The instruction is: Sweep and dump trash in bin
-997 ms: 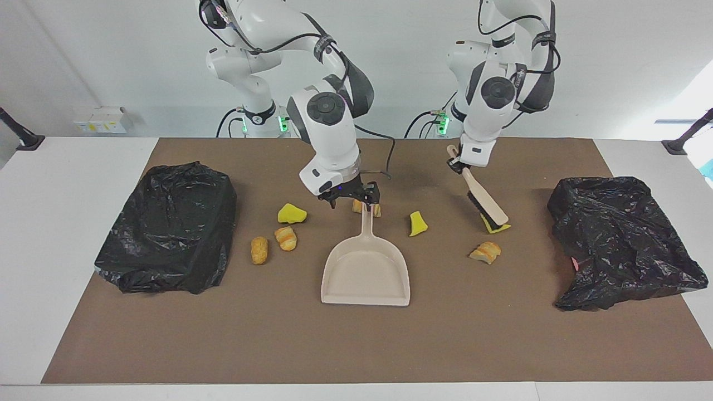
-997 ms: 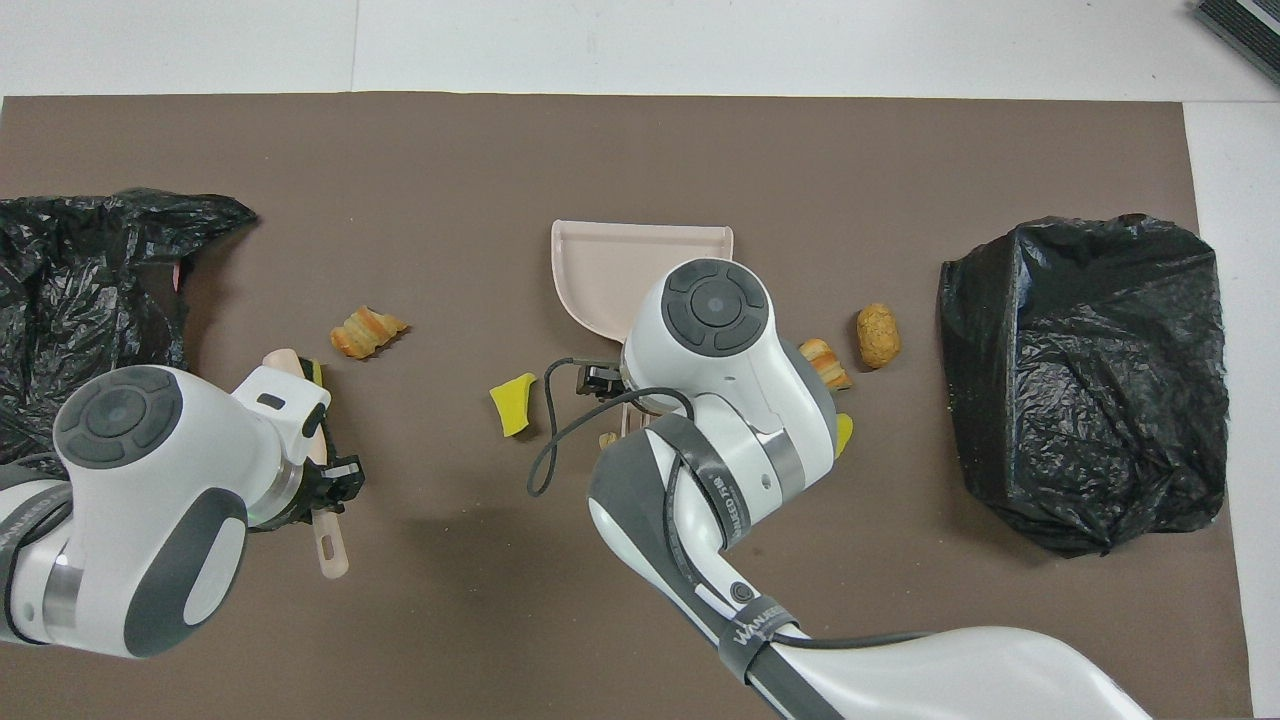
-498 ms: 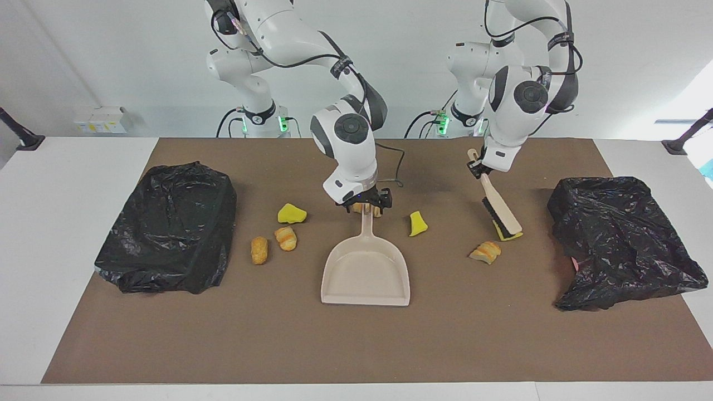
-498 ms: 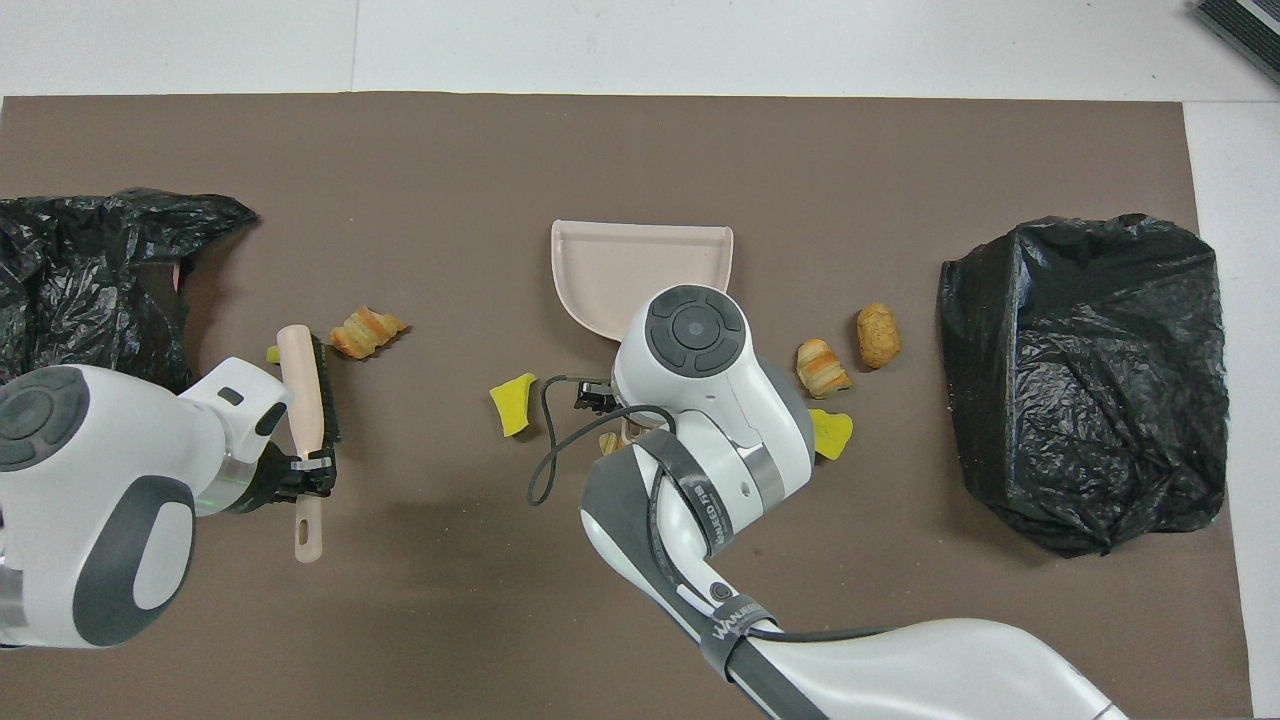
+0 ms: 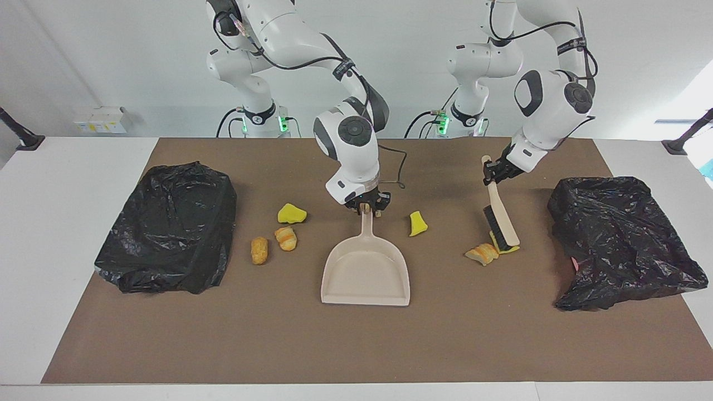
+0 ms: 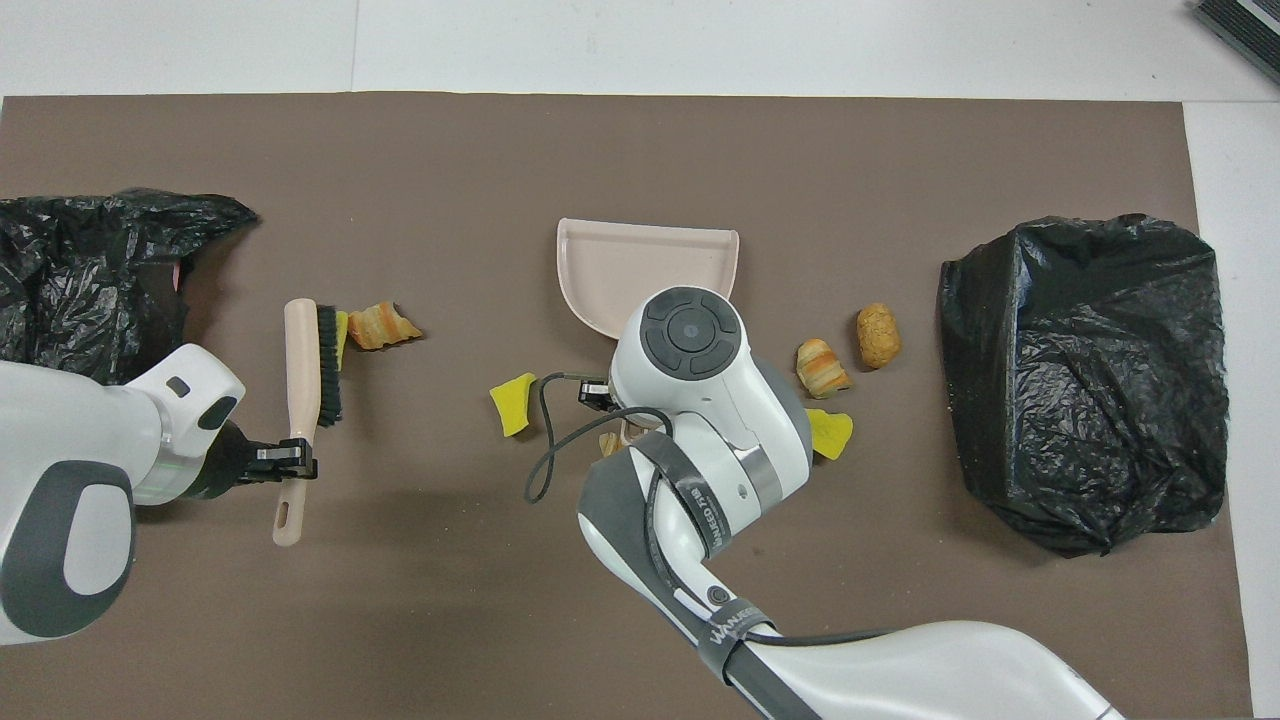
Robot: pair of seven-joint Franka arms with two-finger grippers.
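The beige dustpan lies flat mid-table, its handle pointing at the robots. My right gripper is shut on the handle's end; in the overhead view the wrist hides it. My left gripper is shut on the handle of a beige brush, bristles down on the mat. The brush head touches a yellow scrap lying against a bread piece. Other trash lies around the dustpan: yellow chunks, a pastry piece, a brown nugget.
Two bins lined with black bags stand on the brown mat, one at the right arm's end and one at the left arm's end. A small scrap lies beside the dustpan handle.
My right gripper has come down and closed on the dustpan handle. My left arm has swung the brush, pushing the yellow scrap against the bread piece, which shifted slightly toward the dustpan.
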